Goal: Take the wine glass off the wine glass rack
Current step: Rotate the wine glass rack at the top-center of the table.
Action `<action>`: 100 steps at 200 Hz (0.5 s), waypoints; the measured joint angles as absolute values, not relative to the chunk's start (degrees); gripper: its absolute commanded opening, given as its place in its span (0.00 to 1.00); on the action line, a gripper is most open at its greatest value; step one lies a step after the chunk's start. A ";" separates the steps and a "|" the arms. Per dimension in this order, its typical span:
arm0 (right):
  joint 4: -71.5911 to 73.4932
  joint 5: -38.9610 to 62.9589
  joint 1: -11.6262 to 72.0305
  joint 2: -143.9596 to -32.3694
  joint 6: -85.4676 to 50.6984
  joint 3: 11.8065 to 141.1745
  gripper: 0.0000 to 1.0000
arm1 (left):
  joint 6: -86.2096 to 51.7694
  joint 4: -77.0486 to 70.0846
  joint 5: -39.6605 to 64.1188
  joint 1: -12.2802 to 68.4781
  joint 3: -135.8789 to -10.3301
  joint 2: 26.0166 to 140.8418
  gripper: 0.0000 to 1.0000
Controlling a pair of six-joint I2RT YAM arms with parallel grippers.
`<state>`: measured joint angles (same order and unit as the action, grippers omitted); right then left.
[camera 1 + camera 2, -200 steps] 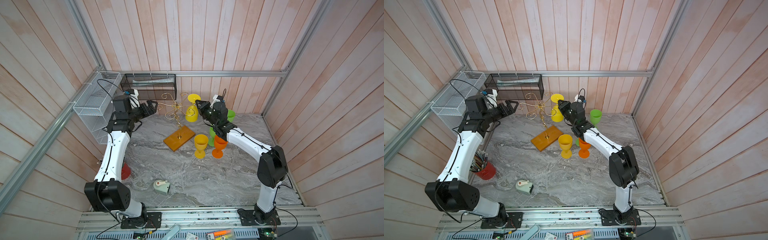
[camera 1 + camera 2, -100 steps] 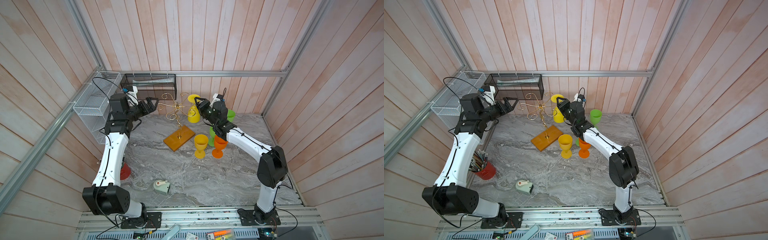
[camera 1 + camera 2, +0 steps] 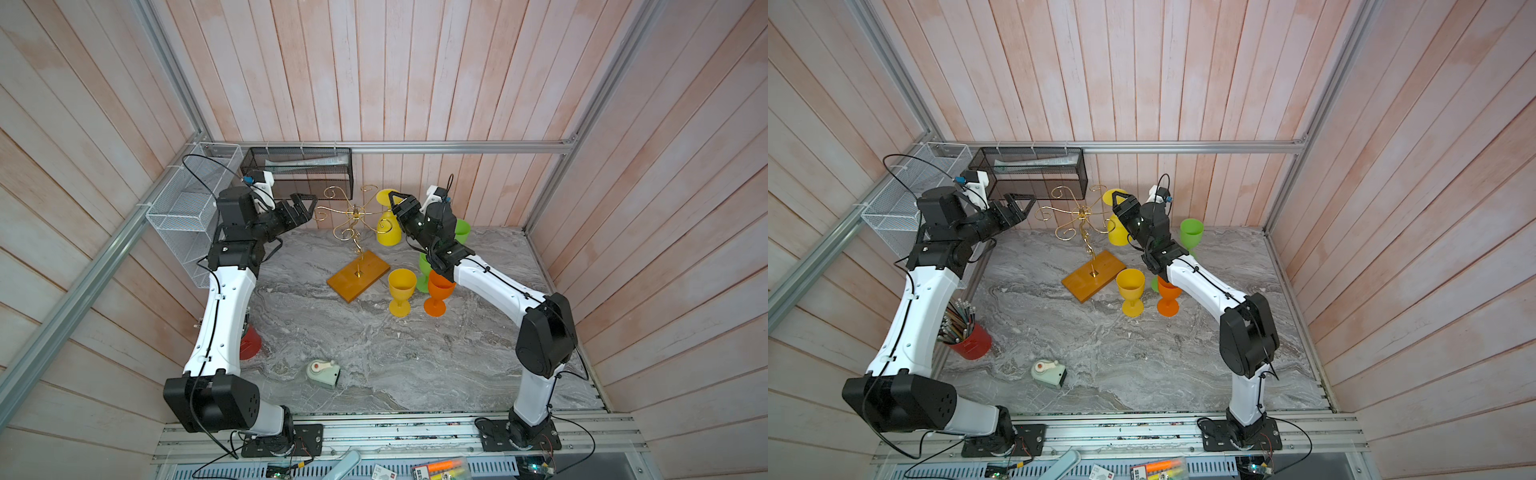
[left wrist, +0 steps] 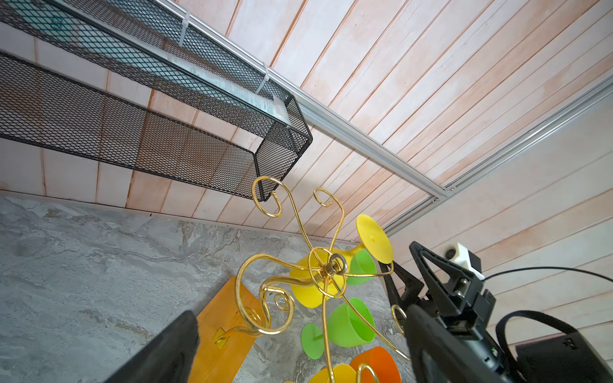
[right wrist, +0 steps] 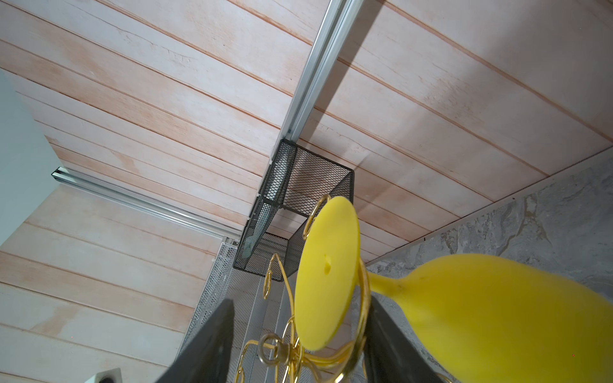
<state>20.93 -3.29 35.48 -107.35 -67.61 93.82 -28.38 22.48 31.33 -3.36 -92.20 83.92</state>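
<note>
Wine glass (image 3: 388, 232): opaque yellow plastic, hanging upside down from a scroll arm, round foot up and bowl down, over the bench's back edge.
Pale-green gadget (image 3: 323, 372): toward the front edge, left of the middle.
Pencil cup (image 3: 971, 343): red, at the left edge.
Yellow goblet (image 3: 401, 289), orange goblet (image 3: 436, 293): upright, side by side, just right of the rack's base.
Wine glass rack (image 3: 370, 270): gold scrolled wire on an orange-brown base, toward the back.
Left gripper (image 3: 307, 205): jaws wide apart, beside a scroll arm, holding nothing.
Right gripper (image 3: 398, 203): jaws spread either side of the glass's foot, not pinching.
Mesh basket (image 3: 299, 183): black, on the back wall.
</note>
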 measured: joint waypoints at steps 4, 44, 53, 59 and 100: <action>20.75 -3.42 35.51 -107.26 -67.61 93.82 0.61 | -28.40 22.48 31.33 -3.38 -92.14 83.90 0.98; 19.73 -4.08 35.48 -106.91 -67.51 93.91 0.65 | -28.56 22.50 31.31 -3.38 -90.87 83.88 0.98; 19.59 -4.16 35.48 -106.69 -67.53 93.91 0.65 | -28.56 22.48 31.29 -3.38 -90.50 83.88 0.98; 19.57 -4.23 35.48 -106.59 -67.61 93.91 0.65 | -28.56 22.48 31.29 -3.36 -90.19 83.88 0.98; 18.87 -4.25 35.48 -105.93 -67.75 93.91 0.65 | -28.53 22.50 31.22 -3.38 -88.25 83.88 0.98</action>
<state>18.87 -4.25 35.48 -105.93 -67.75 93.91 -28.53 22.50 31.22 -3.38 -88.25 83.88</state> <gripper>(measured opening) 0.651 0.983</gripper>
